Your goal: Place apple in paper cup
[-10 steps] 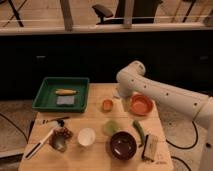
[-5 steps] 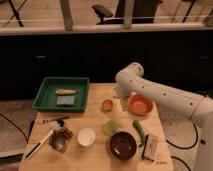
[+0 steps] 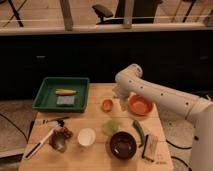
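Observation:
The apple (image 3: 107, 104) is a small round orange-red thing with a darker centre, resting on the wooden table (image 3: 95, 150) near its middle back. The paper cup (image 3: 86, 137) is small, white and upright, nearer the front and left of the apple. My gripper (image 3: 122, 103) hangs from the white arm just right of the apple, between it and the orange bowl (image 3: 140, 105), a little above the table.
A green tray (image 3: 79, 82) with a corn cob and a dark sponge sits back left. A maroon bowl (image 3: 123, 144), a pale green object (image 3: 110, 127), a green pepper (image 3: 138, 130), a packet (image 3: 149, 147) and utensils (image 3: 42, 142) lie along the front.

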